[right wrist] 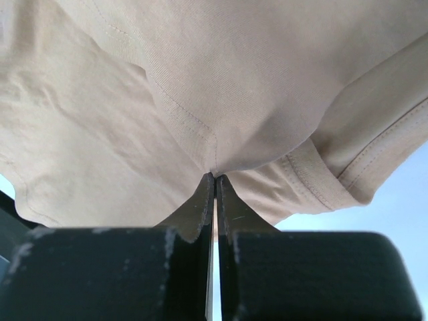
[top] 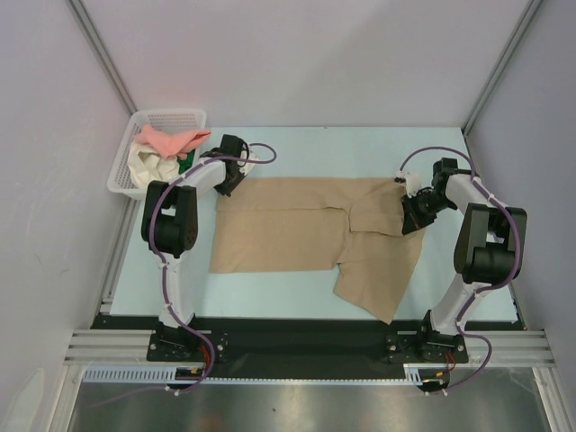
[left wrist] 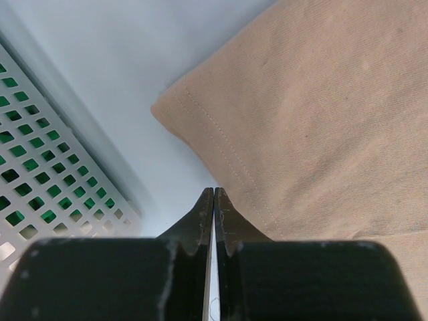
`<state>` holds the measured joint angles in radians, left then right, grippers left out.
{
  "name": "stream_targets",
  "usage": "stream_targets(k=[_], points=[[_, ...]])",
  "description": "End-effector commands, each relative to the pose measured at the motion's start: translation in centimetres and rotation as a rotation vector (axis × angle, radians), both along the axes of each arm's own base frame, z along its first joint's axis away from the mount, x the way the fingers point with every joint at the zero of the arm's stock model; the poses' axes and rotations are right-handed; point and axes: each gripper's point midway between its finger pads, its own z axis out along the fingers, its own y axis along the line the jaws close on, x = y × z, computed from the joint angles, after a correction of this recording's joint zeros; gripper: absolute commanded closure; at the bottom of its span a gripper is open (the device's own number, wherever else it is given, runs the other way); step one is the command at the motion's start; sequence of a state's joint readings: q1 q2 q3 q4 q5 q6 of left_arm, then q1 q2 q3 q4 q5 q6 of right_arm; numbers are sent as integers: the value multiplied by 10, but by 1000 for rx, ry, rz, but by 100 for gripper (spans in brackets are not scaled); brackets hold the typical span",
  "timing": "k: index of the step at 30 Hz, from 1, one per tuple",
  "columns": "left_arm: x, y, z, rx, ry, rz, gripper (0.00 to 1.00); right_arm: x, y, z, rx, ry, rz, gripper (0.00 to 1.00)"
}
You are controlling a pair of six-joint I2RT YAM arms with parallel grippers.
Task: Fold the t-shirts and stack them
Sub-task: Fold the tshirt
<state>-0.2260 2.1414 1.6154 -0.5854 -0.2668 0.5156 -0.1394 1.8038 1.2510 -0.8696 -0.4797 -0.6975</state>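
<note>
A large tan t-shirt (top: 297, 236) lies spread on the pale table, its far side folded over toward the front. My left gripper (top: 228, 186) is at the shirt's far left corner. In the left wrist view it (left wrist: 214, 191) is shut right beside the stitched hem (left wrist: 221, 144), with no cloth between the fingers. My right gripper (top: 413, 219) is at the shirt's far right edge. In the right wrist view it (right wrist: 215, 176) is shut on a pinched fold of the tan t-shirt (right wrist: 221, 80). A pink t-shirt (top: 171, 140), a cream one (top: 148, 166) and a green one (top: 186, 163) sit in the basket.
A white plastic mesh basket (top: 123, 171) stands at the far left of the table, just left of my left arm; its wall (left wrist: 40, 180) fills the left of the left wrist view. Grey walls enclose the table on three sides.
</note>
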Motion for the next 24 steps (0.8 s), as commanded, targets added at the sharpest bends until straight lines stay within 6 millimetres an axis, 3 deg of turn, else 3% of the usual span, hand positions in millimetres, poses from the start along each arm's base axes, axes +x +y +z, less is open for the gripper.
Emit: stream_targets(k=[1,9,11,12,16,19,21,23,24], points=[[9,1,13,3,-47,1,96,1,1,19,3,-37,26,100],[7,2,16,7,-54,1,95,-7,-2,24,-9,-35,32,92],[6,2,18,9,-58,-1,95,-10,-3,27,-18,-44,39,86],[6,3,17,11,-57,0,95,-11,-4,27,-24,-41,40,73],[5,5,21,15,-68,2,94,-7,-9,40,-41,-81,46,66],[8,7,25,22,-78,1,91,15,-21,46,-57,-141,-9,59],[11,8,25,22,-78,4,90,41,-29,51,-71,-206,-45,59],[14,7,26,17,-78,10,90,61,-33,43,-60,-205,-98,59],[17,6,26,14,-81,10,90,82,-38,51,-72,-263,-121,59]])
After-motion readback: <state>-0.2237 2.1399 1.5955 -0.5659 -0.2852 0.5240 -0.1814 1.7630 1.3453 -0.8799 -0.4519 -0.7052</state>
